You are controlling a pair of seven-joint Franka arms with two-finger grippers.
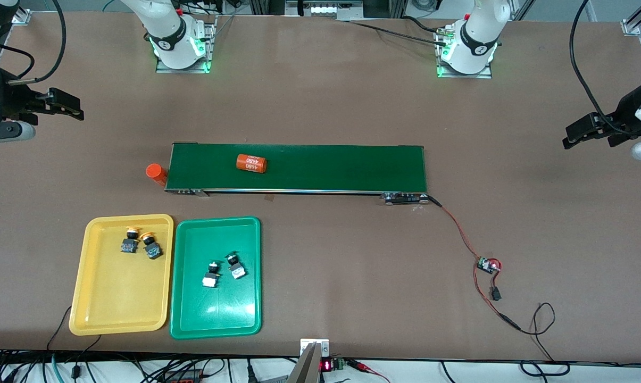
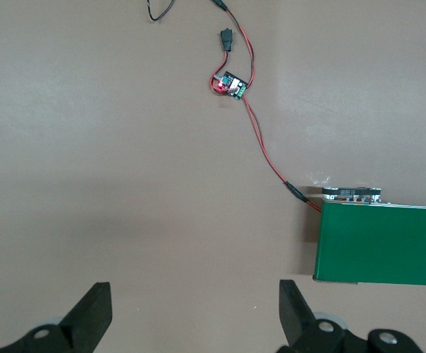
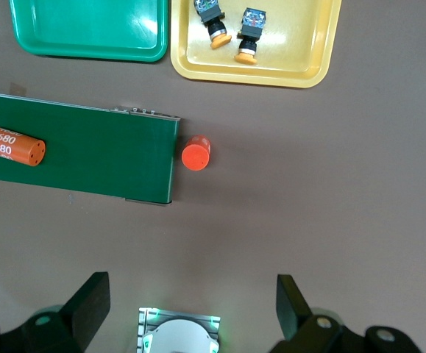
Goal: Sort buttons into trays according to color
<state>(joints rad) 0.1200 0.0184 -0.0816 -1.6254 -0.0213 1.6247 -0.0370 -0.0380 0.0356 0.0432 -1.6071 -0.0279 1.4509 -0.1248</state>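
The yellow tray (image 1: 91, 276) (image 3: 301, 73) holds two buttons with yellow-orange caps (image 1: 130, 240) (image 1: 151, 246), which also show in the right wrist view (image 3: 214, 22) (image 3: 248, 33). Beside it, the green tray (image 1: 192, 308) (image 3: 87, 29) holds two more buttons (image 1: 211, 274) (image 1: 235, 265) with dark and pale bodies. My right gripper (image 1: 78, 109) (image 3: 190, 287) hangs open and empty over bare table at the right arm's end. At the left arm's end my left gripper (image 1: 567, 136) (image 2: 196, 294) hovers over bare table, also open with nothing in it.
A long dark-green conveyor belt (image 1: 325, 167) (image 2: 382, 243) (image 3: 87, 147) lies across the middle, farther from the front camera than the trays. One orange cylinder (image 1: 251, 163) (image 3: 12, 145) lies on it; another (image 1: 156, 172) (image 3: 195, 153) stands at its end. A wired circuit board (image 1: 488, 265) (image 2: 229, 84) lies nearby.
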